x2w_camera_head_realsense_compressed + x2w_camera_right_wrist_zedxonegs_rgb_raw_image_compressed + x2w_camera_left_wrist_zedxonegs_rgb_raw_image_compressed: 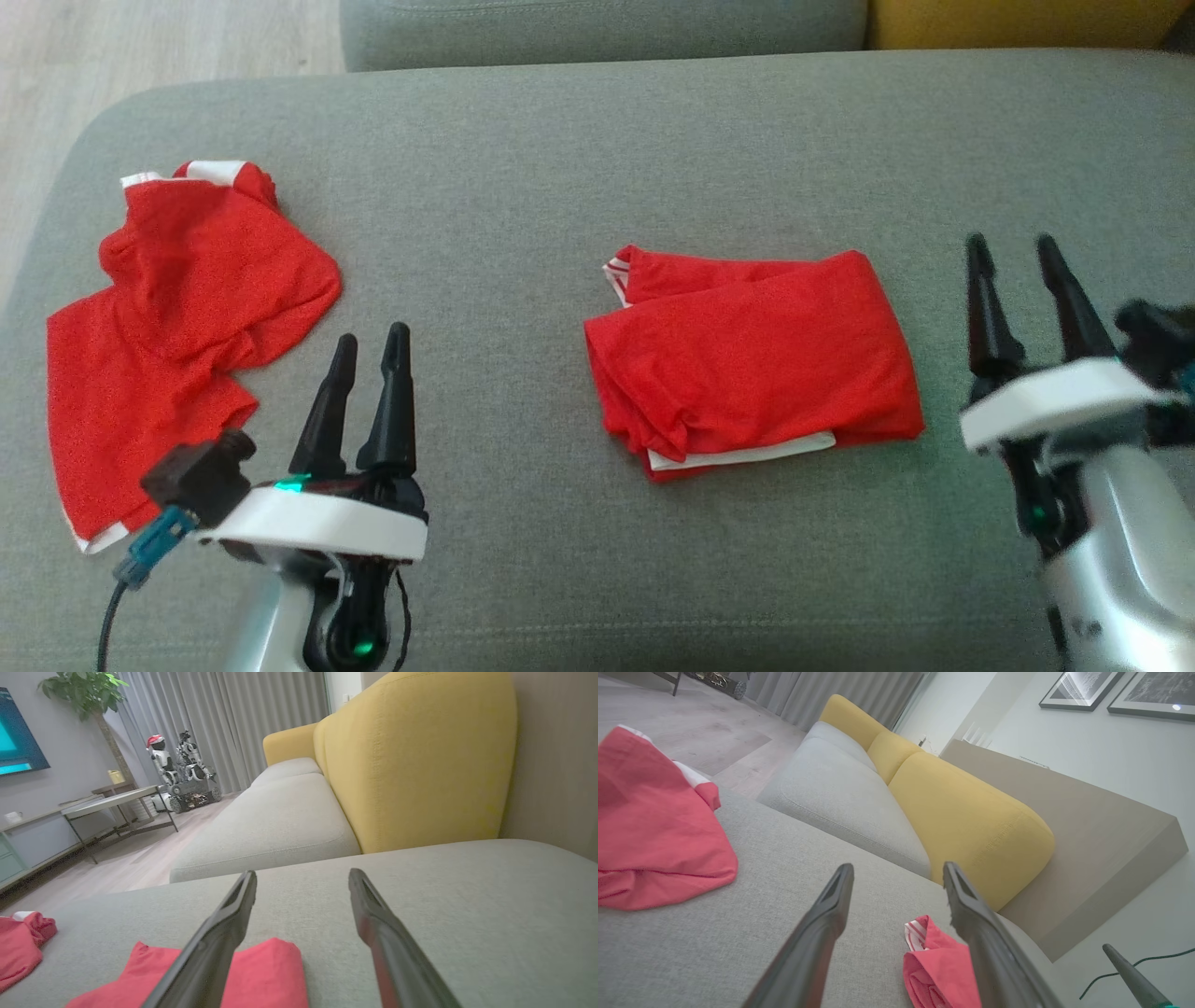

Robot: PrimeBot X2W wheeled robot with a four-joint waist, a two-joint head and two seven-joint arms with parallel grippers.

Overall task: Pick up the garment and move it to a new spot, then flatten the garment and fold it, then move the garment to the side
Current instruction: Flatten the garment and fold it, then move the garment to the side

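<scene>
- A grey sofa seat [597,140] fills the scene, with yellow back cushions [411,756] at its far side.
- The folded red garment [756,355] lies flat at mid-seat, white trim showing.
- The right gripper [1013,245] stands just right of it, fingers parted and empty, clear of the cloth.
- The left gripper [373,336], also spread and empty, is well to its left, beside a crumpled red garment [187,308].

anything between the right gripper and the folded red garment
No, that stretch is bare: in the head view, plain grey sofa cushion lies between the right gripper and the folded red garment.
</scene>
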